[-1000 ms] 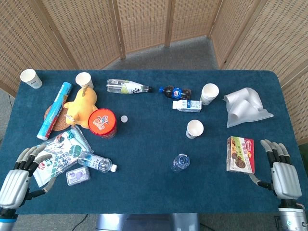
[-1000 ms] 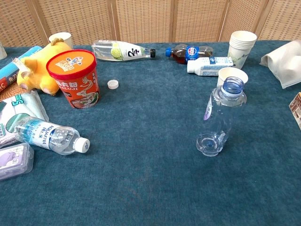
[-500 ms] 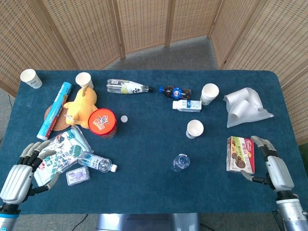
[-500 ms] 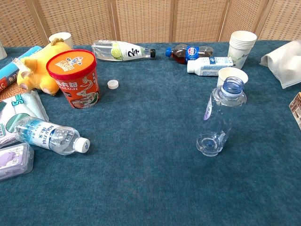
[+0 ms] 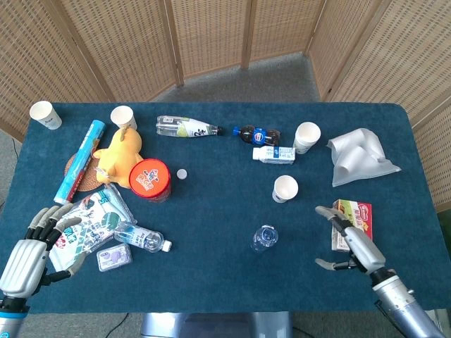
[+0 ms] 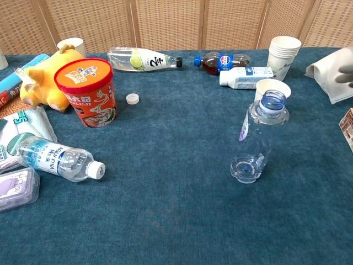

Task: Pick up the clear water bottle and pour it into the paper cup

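At the bench's (image 5: 211,274) near left corner the left hand (image 5: 25,255) hovers with fingers spread and nothing in it, beside a printed plastic packet (image 5: 88,224). Just right of that packet a capped water bottle (image 5: 141,238) lies on its side, with the red instant-noodle cup (image 5: 149,179) and a yellow plush toy (image 5: 120,155) behind it. A loose white cap (image 5: 182,173) sits right of the noodle cup. The clear water bottle (image 6: 258,138) stands upright and uncapped near the bench's middle, untouched. The paper cup (image 5: 285,188) stands just behind it, slightly right. The right hand (image 5: 347,238) hovers right of the bottle, apart from it, fingers released and spread, in front of a snack box (image 5: 356,217).
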You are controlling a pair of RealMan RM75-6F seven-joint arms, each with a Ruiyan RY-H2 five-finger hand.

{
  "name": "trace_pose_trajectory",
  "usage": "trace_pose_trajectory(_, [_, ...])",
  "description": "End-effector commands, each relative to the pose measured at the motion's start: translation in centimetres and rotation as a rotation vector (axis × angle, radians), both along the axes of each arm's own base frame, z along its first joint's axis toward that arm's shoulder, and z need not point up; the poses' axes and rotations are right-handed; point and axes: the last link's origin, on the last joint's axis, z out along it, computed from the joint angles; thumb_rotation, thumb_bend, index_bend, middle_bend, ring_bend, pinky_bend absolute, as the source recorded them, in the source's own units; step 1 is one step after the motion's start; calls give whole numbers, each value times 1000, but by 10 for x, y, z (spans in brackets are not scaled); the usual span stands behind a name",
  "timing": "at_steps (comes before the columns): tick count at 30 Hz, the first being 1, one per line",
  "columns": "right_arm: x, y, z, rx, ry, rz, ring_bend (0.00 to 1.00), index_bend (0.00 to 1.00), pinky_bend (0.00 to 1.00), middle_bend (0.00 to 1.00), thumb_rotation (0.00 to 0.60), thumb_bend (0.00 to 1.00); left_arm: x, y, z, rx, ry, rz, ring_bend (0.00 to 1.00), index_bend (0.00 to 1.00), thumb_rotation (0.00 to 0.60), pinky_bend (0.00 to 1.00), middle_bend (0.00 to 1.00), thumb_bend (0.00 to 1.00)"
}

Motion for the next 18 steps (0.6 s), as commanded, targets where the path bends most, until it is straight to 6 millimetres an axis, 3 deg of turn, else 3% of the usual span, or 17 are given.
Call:
trace_pose_trajectory(1, [3, 0, -7, 19, -8, 6, 0, 0, 0, 0, 600, 209, 0, 0, 1, 2, 1, -2, 5, 212, 447, 0, 119, 385])
trace_pose_trajectory(18, [23, -9, -45, 108, -49, 31, 0, 0, 0, 0, 600, 208, -7, -3, 3, 4, 3, 10, 4, 212, 449, 0, 118, 385])
